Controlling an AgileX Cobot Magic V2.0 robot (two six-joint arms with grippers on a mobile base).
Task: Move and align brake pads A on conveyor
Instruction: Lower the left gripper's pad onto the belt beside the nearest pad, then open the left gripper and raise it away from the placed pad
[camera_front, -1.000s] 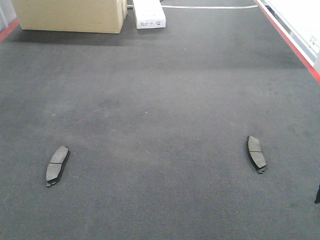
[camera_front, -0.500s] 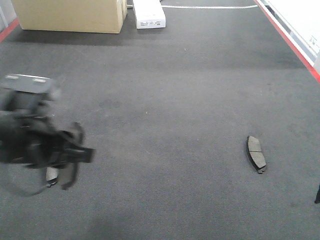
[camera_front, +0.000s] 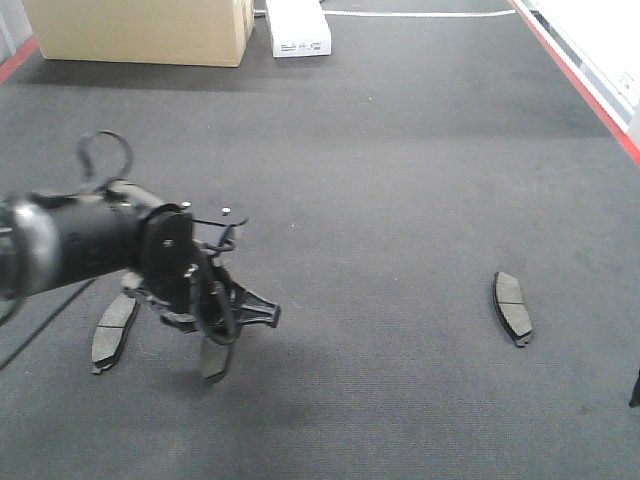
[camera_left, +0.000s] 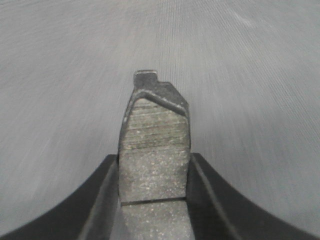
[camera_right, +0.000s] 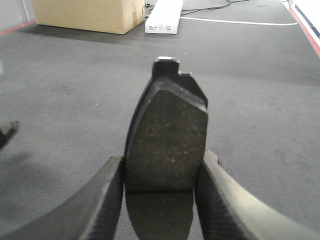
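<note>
Two hand-held brake pads (camera_left: 154, 150) (camera_right: 167, 145) above conveyor (camera_front: 400, 180)

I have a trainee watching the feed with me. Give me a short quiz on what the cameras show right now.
1. True or false: the left gripper carries a brake pad.
2. In the front-facing view, how many brake pads lie flat on the conveyor?
3. What stands at the belt's far end? A) a cardboard box and a white box B) a stack of brake pads C) a metal tray

Key
1. True; the right gripper also holds a pad.
2. Two: one at left beside the arm, one at right.
3. A: cardboard box, white box.
</note>
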